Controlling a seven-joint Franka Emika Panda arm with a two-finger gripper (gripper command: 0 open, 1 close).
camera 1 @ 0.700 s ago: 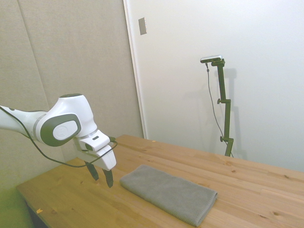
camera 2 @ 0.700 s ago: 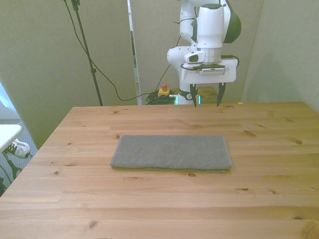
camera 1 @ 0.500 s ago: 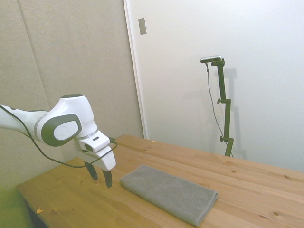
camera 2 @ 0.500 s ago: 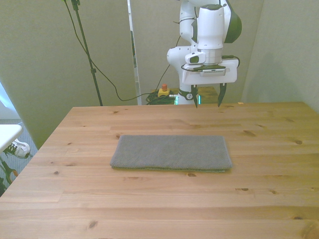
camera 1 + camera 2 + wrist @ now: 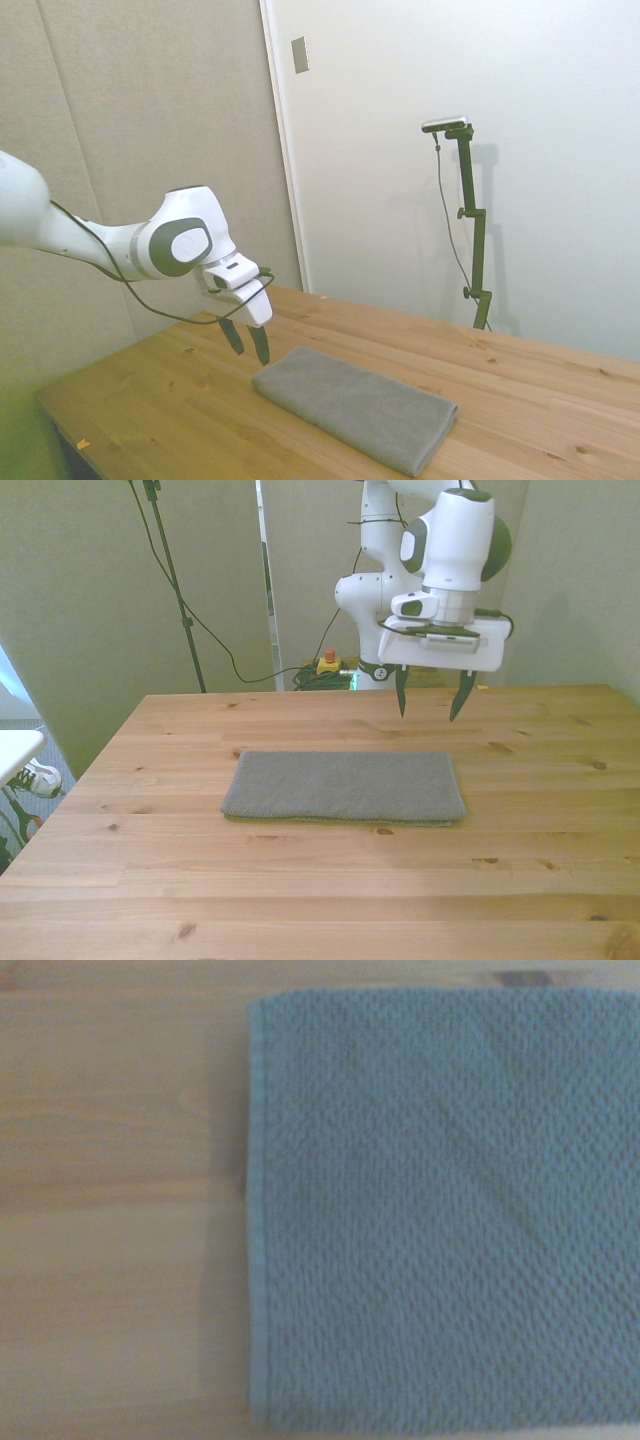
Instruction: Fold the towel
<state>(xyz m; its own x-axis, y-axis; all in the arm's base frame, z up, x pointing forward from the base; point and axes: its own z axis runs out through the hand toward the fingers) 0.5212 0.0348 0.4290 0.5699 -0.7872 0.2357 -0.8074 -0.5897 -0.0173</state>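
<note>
Lying flat near the middle of the wooden table [image 5: 560, 810]: the towel [image 5: 345, 787], grey terry, a long rectangle already laid in a doubled-over strip, long axis running across the front view. Edges straight, no corner lifted.

Gripper [image 5: 430, 702]: fingers spread wide, nothing between them, tips pointing down. Position: in the air above the table, clear of the cloth, over the strip of bare wood behind the towel's far long edge, toward the end at the front view's right. In the side view the gripper [image 5: 248, 343] hangs just beside the towel's [image 5: 355, 407] far end, tips above the wood, not touching.

Wrist view: one short end of the towel [image 5: 440, 1220] with its hemmed edge, woven texture visible, bare table [image 5: 120, 1210] alongside it. Picture slightly soft.

Arm: white, one dark cable [image 5: 150, 305] looping beneath the wrist.

Background: yellow box with a red button [image 5: 327, 662] on a wooden stand behind the table
</note>
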